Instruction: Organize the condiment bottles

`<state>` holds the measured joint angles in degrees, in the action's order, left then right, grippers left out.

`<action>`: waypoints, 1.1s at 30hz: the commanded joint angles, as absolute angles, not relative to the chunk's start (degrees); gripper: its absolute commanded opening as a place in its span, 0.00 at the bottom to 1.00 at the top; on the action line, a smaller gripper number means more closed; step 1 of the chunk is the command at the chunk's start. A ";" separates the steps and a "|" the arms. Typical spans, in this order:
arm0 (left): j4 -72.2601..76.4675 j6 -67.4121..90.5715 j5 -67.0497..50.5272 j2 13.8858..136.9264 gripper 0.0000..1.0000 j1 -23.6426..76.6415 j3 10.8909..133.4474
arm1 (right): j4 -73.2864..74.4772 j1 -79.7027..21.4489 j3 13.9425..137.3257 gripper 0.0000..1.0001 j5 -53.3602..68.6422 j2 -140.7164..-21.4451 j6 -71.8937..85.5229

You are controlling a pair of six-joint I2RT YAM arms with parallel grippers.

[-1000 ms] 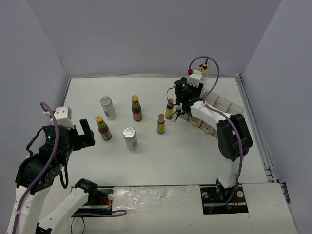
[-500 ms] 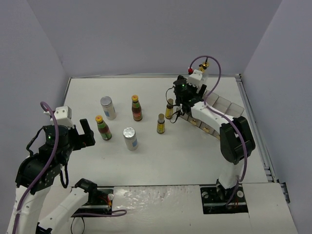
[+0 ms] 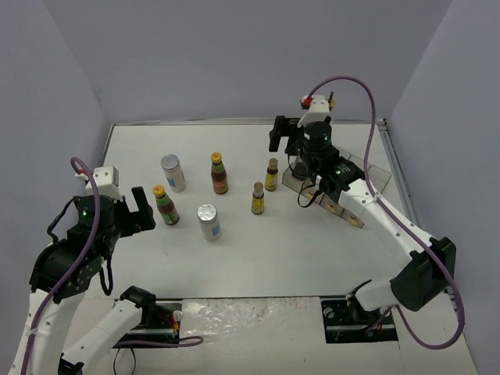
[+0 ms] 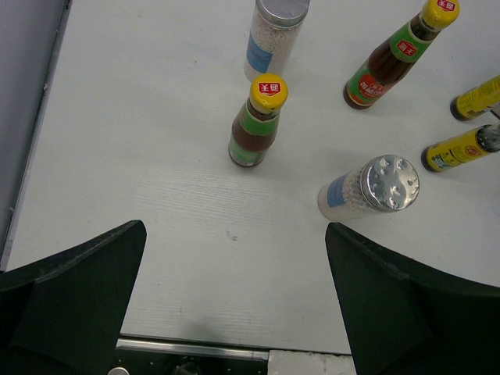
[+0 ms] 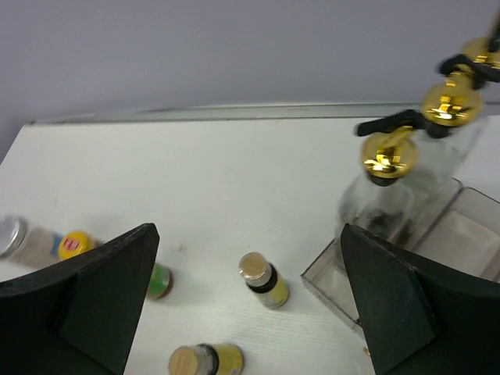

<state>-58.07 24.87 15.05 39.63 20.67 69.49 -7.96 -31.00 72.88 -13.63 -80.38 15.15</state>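
Right tool [image 5: 246, 234] spread apart, gold-pourer bottles [image 5: 388, 156] in clear rack [image 5: 469, 226] alongside, left tool [image 4: 234, 230] apart, red-sauce bottle [image 4: 256, 125] ahead

The left arm [image 3: 66, 258] and right arm [image 3: 383, 223] are white shells with black joints, each trailing a purple cable [image 3: 344, 77] and showing a green light [image 3: 83, 209]. Their fingers [image 4: 70, 289] are broad black wedges.

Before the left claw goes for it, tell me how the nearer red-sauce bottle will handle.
The nearer red-sauce bottle stands upright, tall on a narrow base, so a push near its yellow cap would probably tip it. Its body looks like smooth glass, so likely slippery and breakable. Dark sauce fills it to the neck: probably heavy for its size.
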 commanded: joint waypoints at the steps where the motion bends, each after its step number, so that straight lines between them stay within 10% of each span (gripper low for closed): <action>1: -54.58 24.70 15.44 41.02 0.97 20.92 69.61 | -9.09 -34.35 75.53 0.99 6.18 -83.57 3.81; 23: -55.26 26.15 16.17 39.77 0.97 20.85 67.17 | -16.44 -41.42 96.37 0.93 13.27 -116.74 0.81; 28: -54.39 25.70 15.72 39.41 0.97 20.92 66.46 | -16.79 -41.48 97.68 0.65 13.50 -118.63 1.05; 33: -53.58 25.04 15.28 39.36 0.97 20.92 66.09 | -16.77 -41.48 98.28 0.14 13.85 -116.71 0.88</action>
